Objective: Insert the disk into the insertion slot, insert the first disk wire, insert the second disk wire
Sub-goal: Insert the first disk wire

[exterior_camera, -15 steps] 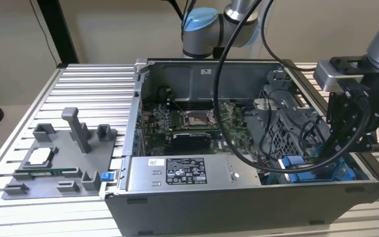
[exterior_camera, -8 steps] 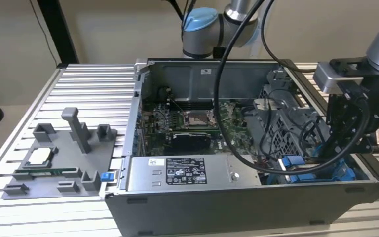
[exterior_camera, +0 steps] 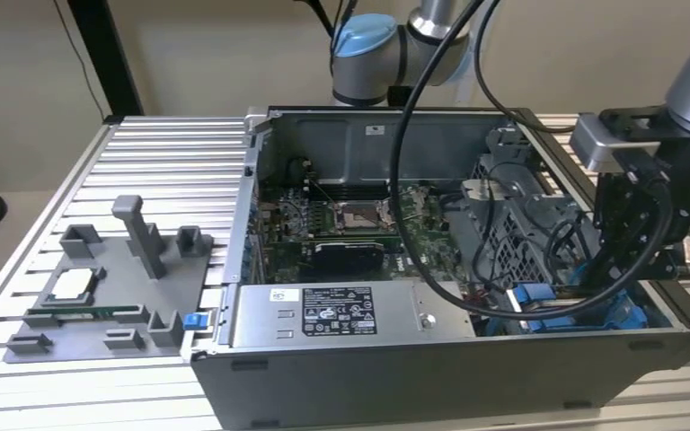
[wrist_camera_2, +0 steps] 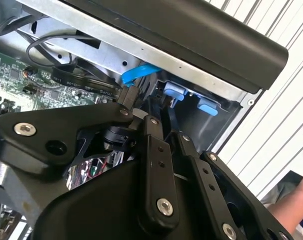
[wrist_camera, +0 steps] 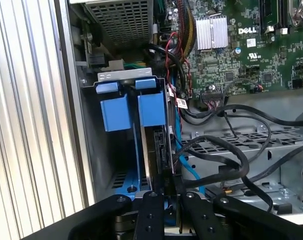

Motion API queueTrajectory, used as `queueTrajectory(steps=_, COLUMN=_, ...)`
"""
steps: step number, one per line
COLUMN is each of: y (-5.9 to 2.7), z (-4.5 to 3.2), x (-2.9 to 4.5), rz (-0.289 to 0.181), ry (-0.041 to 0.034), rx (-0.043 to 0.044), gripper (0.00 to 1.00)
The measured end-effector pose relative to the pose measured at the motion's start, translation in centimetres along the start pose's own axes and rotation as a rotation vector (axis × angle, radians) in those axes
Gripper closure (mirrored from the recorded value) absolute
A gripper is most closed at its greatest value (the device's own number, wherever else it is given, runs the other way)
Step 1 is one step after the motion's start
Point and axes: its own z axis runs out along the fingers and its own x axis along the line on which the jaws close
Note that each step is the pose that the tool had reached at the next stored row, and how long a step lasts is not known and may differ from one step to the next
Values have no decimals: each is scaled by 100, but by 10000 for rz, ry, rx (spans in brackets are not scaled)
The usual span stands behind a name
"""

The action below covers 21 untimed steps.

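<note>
- Claw (wrist_camera: 167, 182) is sitting almost closed, and it seems to be pinching a small black plug (wrist_camera_2: 129, 95) at the disk's end. The grip itself is only my guess.
- The arm is hanging over the computer case (exterior_camera: 441, 368) at the exterior view's lower right, reaching straight down so it fits between the wires.
- The disk (wrist_camera: 160, 145) is standing on its thin edge inside the insertion slot (wrist_camera: 99, 150), so its end is facing the plug.
- Blue plastic tabs (wrist_camera: 151, 107), flat, smooth and square, are sitting on the disk's frame.
- The slot's grey metal wall is looking hard and thin.
- Black wires (wrist_camera: 226, 165), round and bendy, are looping beside it.
- The ribbed metal counter (exterior_camera: 165, 162) is carrying the case.
</note>
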Motion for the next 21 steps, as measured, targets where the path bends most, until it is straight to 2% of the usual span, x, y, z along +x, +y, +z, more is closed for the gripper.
queueTrajectory(steps=8, y=-5, z=13, x=42, rz=-22, ry=-23, rx=-2, gripper=100)
queueTrajectory(steps=11, y=-5, z=13, x=44, rz=-24, ry=-96, rx=-9, gripper=100)
queueTrajectory(steps=15, y=-6, z=10, x=44, rz=-40, ry=-241, rx=20, gripper=100)
queueTrajectory(steps=18, y=-5, z=9, x=43, rz=-160, ry=-279, rx=25, gripper=100)
queueTrajectory(steps=21, y=-2, z=9, x=44, rz=-318, ry=-286, rx=20, gripper=100)
